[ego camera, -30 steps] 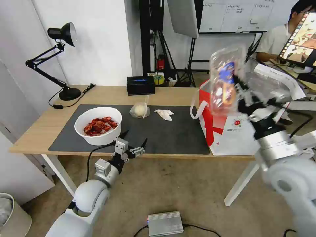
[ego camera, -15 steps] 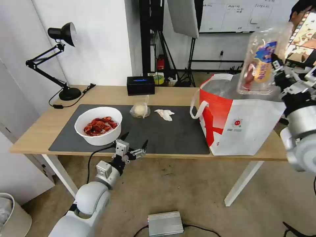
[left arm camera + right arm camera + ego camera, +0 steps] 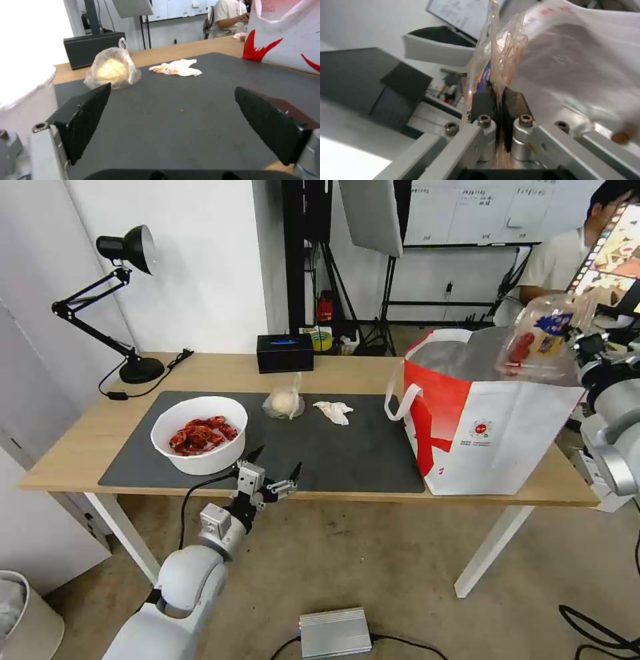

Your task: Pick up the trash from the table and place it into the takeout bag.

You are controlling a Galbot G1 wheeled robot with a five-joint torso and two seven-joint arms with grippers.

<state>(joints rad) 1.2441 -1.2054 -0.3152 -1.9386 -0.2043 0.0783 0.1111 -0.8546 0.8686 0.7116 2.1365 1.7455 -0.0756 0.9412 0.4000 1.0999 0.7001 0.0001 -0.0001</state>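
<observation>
My right gripper (image 3: 579, 343) is shut on the clear plastic clamshell tray (image 3: 543, 340), which hangs tilted over the open mouth of the white and red takeout bag (image 3: 480, 430) at the table's right end. In the right wrist view the black fingers (image 3: 483, 101) pinch the tray's edge (image 3: 496, 50). Other trash lies on the dark mat (image 3: 347, 453): a white bowl of red shells (image 3: 199, 435), a small clear bag with a pale lump (image 3: 284, 402) and a crumpled tissue (image 3: 333, 411). My left gripper (image 3: 272, 469) hangs open at the table's (image 3: 220, 367) front edge, beside the bowl.
A black desk lamp (image 3: 123, 293) stands at the back left and a black tissue box (image 3: 285, 353) at the back middle. A silver box (image 3: 335, 633) lies on the floor. A person sits behind the bag at a screen (image 3: 603, 253).
My right arm has swung the clamshell tray rightward and then down, from in front of the bag to just over its open top. The left arm has barely moved.
</observation>
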